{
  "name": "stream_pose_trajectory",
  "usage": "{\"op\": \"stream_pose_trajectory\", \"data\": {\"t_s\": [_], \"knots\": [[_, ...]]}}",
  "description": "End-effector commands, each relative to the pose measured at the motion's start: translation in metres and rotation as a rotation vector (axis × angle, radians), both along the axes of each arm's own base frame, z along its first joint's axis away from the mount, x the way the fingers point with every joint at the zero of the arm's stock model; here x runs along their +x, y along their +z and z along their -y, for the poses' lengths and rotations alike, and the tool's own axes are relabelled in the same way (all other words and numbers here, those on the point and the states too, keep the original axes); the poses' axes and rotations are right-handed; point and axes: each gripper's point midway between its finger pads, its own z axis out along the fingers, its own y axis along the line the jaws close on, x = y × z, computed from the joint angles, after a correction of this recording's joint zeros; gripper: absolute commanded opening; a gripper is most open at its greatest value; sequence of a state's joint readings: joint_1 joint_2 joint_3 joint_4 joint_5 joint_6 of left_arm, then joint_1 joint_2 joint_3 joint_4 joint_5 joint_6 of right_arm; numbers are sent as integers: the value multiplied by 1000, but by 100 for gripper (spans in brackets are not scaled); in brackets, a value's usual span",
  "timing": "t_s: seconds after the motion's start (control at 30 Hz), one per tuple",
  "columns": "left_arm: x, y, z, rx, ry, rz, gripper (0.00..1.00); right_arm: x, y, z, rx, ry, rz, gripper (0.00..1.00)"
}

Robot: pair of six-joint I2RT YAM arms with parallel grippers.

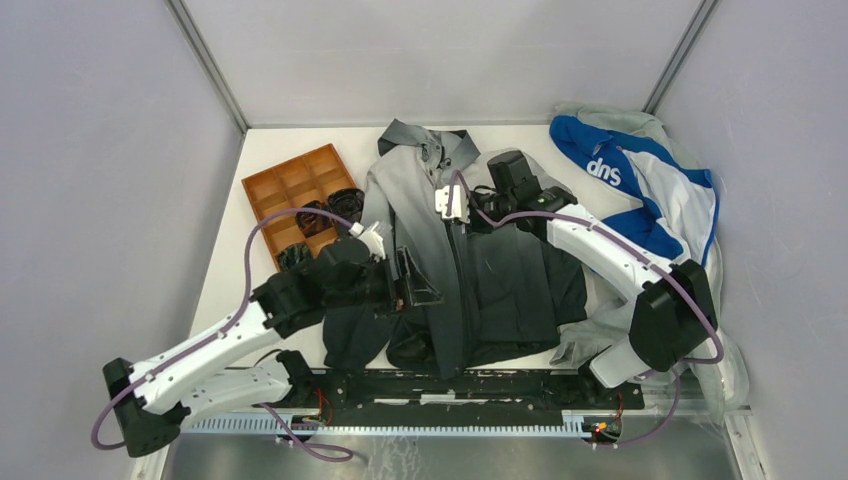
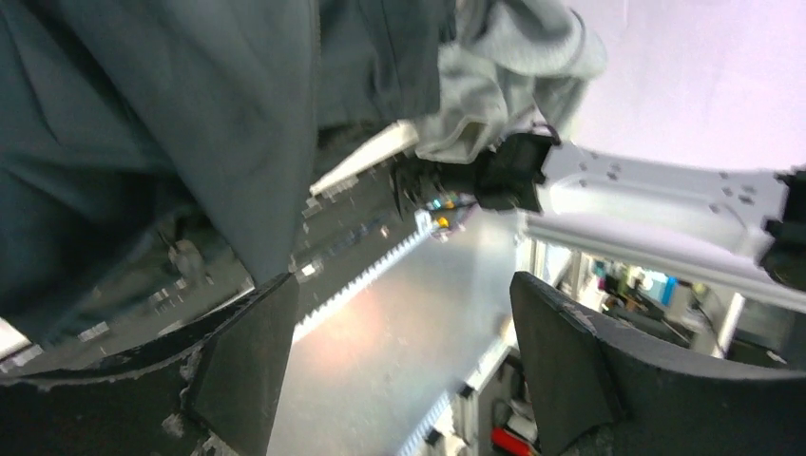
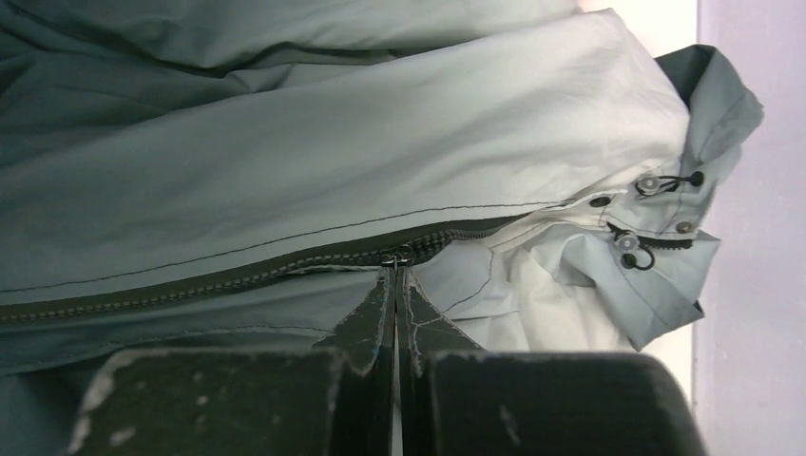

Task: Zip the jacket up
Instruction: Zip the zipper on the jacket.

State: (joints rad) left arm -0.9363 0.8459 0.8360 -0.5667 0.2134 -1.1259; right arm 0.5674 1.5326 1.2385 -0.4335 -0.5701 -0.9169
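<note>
The jacket (image 1: 500, 275) lies spread on the table, light grey at the hood and dark at the hem. Its long dark zipper (image 1: 458, 300) runs down the front. My right gripper (image 1: 456, 215) sits near the collar. In the right wrist view, the right gripper (image 3: 396, 273) is shut, pinching the zipper pull (image 3: 398, 256). Left of the pull the zipper teeth (image 3: 190, 285) are joined; toward the hood (image 3: 665, 218) the front lies apart. My left gripper (image 1: 418, 282) hovers at the jacket's lower left, open. In its own view the left gripper (image 2: 404, 356) holds nothing, with dark jacket cloth (image 2: 190, 142) above it.
A brown compartment tray (image 1: 290, 180) holding dark parts stands at the back left. A blue-and-white garment (image 1: 640, 180) lies at the back right. Light grey cloth (image 1: 580, 345) sits under the right arm. A metal rail (image 1: 450, 385) runs along the near edge.
</note>
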Motion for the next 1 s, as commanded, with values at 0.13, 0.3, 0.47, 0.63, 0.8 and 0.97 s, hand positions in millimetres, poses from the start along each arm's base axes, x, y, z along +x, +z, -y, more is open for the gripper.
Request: {"op": "stream_pose_trajectory", "data": {"t_s": [0.13, 0.3, 0.47, 0.63, 0.8, 0.97], "knots": [[80, -40, 33, 133, 35, 282, 87, -29, 16, -9, 70, 31, -57, 0], [105, -73, 47, 191, 21, 290, 81, -45, 6, -7, 53, 52, -83, 0], [123, -67, 51, 142, 77, 341, 77, -42, 11, -7, 59, 39, -63, 0], [133, -80, 49, 152, 110, 306, 68, -44, 23, -10, 78, 56, -73, 0], [136, -91, 51, 138, 112, 292, 52, -50, 28, -11, 95, 68, -86, 0], [139, -91, 63, 90, 51, 285, 13, -47, 27, -9, 89, 50, -79, 0]]}}
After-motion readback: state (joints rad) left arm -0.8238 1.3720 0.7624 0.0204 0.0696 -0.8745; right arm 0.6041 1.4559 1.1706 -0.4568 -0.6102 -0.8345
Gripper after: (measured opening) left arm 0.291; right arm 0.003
